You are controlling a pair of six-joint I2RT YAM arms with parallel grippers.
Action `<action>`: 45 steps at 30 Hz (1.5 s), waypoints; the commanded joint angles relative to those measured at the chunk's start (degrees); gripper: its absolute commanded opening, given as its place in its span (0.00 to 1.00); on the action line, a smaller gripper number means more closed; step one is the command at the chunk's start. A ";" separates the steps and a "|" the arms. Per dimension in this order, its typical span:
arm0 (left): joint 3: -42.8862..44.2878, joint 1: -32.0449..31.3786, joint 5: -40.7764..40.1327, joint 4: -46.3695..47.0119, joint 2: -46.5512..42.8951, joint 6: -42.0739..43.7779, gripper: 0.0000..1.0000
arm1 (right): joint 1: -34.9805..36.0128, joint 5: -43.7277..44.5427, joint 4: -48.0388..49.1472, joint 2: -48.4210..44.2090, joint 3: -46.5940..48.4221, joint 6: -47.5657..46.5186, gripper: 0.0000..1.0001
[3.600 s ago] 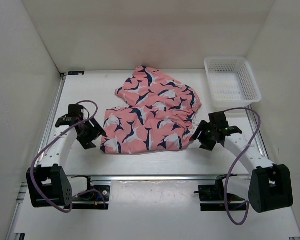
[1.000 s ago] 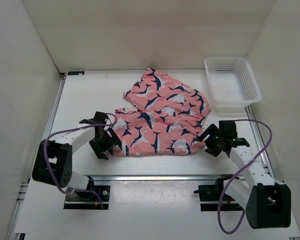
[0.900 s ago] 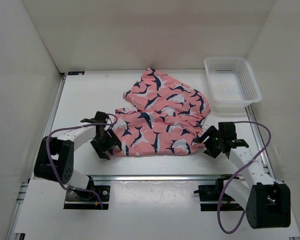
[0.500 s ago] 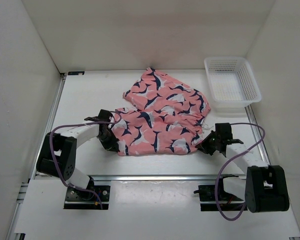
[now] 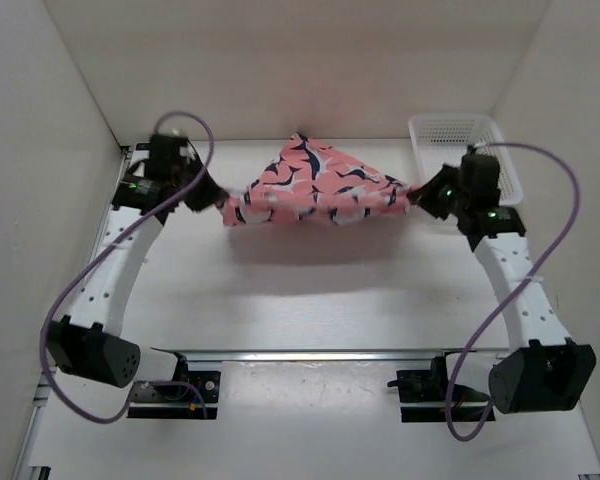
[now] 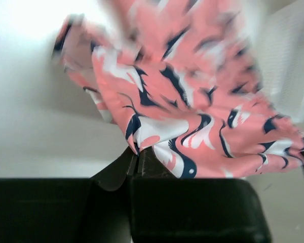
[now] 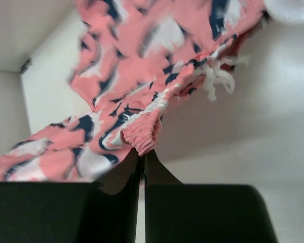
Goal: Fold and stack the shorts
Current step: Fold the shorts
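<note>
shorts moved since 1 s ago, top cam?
Yes. The shorts rose and shifted toward the back wall. Earlier they lay flat on the table, mostly nearer than the white basket. Now they hang between left end effector and right end effector, level with it.

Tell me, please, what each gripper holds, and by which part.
Both hold the shorts, lifted between them. The left gripper pinches a cloth edge at one end; the right gripper pinches the gathered waistband at the other.

Overhead camera looks down from behind across the whole table [image 5: 310, 300]; both wrist cameras face the shorts [image 5: 315, 185] close up, which all three views share.
</note>
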 commanded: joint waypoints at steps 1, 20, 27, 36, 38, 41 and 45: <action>15.25 1.08 -4.96 -6.79 -6.31 3.27 0.10 | -0.20 -0.50 -8.59 -3.86 14.23 -7.53 0.00; 53.59 1.08 -11.03 -8.11 -23.72 12.68 0.10 | -0.20 -25.46 -25.56 -14.94 57.09 -14.33 0.00; 59.85 -1.03 -12.18 -7.60 -23.10 13.29 0.10 | -0.20 -25.83 -25.56 -17.57 54.47 -9.05 0.00; 38.34 -1.65 -15.06 -3.39 -17.05 13.91 0.10 | -0.20 -18.87 -19.68 -14.86 27.69 -8.42 0.00; 34.12 -1.65 -16.57 -2.24 -12.50 15.05 0.10 | -0.20 -18.26 -15.57 -10.83 23.71 -9.13 0.00; 33.48 2.72 -14.57 -1.19 -3.20 16.11 0.10 | -0.20 -16.41 -9.34 -2.24 18.69 -9.66 0.00; 34.10 8.54 -5.07 -0.04 6.74 13.75 0.10 | 0.41 -15.90 -5.98 12.37 20.61 -9.66 0.00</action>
